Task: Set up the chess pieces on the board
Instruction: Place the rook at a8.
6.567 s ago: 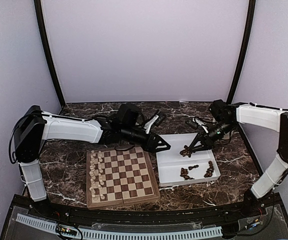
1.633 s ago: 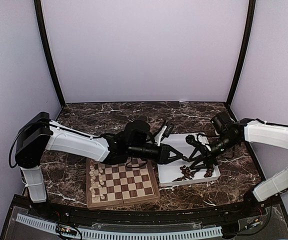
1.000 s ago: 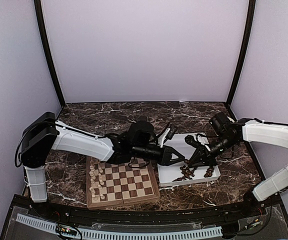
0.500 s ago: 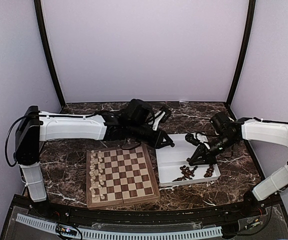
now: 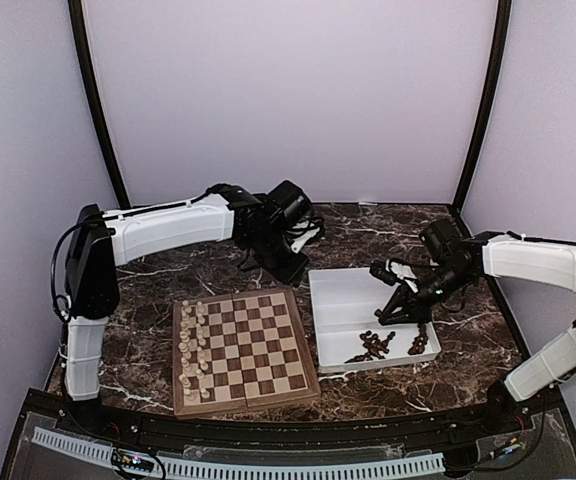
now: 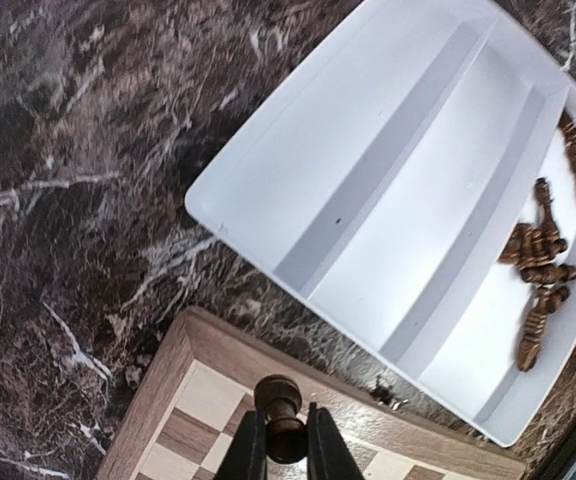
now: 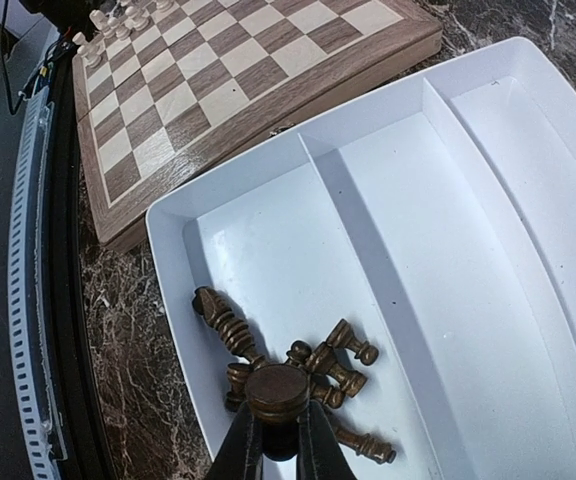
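While cream pieces (image 5: 190,345) are kept along the left edge of the board (image 5: 258,350), a dark piece (image 6: 278,400) is clamped in the left end effector (image 6: 280,445) over its open corner beside the tray (image 6: 368,200), a second piece (image 7: 276,392) in the right end effector (image 7: 276,440) above the heap (image 7: 330,365).

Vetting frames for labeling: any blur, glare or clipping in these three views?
Top external: evenly lit but soft; the dark pieces in the tray are blobs. Left wrist: sharp, no glare, tray near-white with faint divider shadows; the piece between the fingers is crisp. Right wrist: sharp, board squares clear, held piece sits at the bottom edge.
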### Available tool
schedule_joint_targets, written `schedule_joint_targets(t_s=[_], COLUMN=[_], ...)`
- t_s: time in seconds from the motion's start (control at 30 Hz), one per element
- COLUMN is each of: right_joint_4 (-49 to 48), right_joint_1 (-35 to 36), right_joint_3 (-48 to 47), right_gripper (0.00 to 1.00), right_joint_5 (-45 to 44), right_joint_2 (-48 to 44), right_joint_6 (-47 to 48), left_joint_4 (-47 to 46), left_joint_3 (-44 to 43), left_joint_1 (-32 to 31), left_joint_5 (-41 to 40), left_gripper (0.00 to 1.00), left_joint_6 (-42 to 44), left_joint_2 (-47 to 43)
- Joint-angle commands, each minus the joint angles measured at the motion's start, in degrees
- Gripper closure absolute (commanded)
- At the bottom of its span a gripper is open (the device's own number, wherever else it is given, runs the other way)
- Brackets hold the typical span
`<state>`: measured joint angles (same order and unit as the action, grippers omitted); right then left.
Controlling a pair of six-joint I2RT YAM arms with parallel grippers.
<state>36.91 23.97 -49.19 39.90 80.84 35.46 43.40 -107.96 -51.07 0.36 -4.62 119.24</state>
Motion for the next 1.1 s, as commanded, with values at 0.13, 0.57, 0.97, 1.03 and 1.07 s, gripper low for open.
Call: schedule_joint_targets(t_s=[0.13,0.57,0.97,1.03,1.07], right_joint_4=[-1.86,-2.55,-2.7,-2.65,-2.71], right_joint_1=[-0.41,-0.41,-0.41,-0.41,-0.41], right_joint_3=[-0.98,-1.14,-1.0,-1.0,-0.99], right_gripper=[0.94,0.93,0.93,0.93,0.93], right_joint_5=[-1.13,-1.76,-2.02,-2.04,-2.02], right_joint_2=[2.22,3.7,3.66,3.68,3.71], right_joint_6=[-1.16,-1.14,-1.2,-1.27,-1.27], left_joint_4=[10.49,9.58,6.8,6.71,6.71], left_joint_3=[-2.45,-1.8,-0.45,-0.39,-0.38], left_joint_1=[4.63,5.19,5.2,5.19,5.19], left_joint_5=[2.85,6.31,4.47,4.29,4.29], left_gripper=[1.0,1.0,0.97,0.97,0.97], left_joint_6=[0.41,0.5,-0.78,-0.74,-0.74], left_joint_2=[3.54,5.69,6.4,6.62,6.71])
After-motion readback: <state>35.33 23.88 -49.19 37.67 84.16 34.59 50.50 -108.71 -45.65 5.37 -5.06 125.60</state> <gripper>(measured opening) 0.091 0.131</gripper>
